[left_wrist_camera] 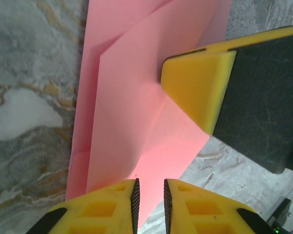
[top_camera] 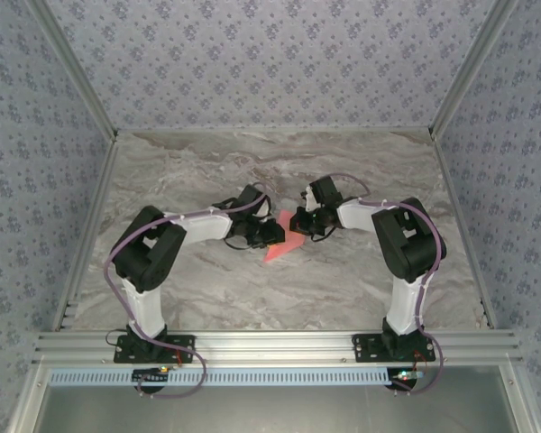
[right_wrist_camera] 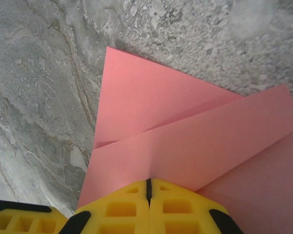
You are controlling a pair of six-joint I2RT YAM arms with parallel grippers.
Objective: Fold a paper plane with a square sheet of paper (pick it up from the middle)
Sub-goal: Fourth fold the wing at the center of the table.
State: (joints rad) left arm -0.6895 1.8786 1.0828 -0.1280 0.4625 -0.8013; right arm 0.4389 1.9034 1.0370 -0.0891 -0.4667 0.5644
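The square sheet of paper lies near the middle of the table, between the 2 arms, and it is already partly folded: the wrist views show slanted flaps lying over a lower layer. I judge that the step in hand is to flatten and sharpen these folds. The right gripper has its jaws fully together and its tip rests on the paper at the edge of a flap; I cannot tell if it pinches a layer or only presses. The left gripper has only a narrow gap between its jaws, with pink paper seen through the gap, and it does not seem to hold anything. To do this step well, I think 1 gripper should pin the sheet so it cannot slide on the smooth marble, while the other runs slowly along the crease with light pressure. The flap edges should meet the centre line first, because an uneven fold will probably give a crooked plane.
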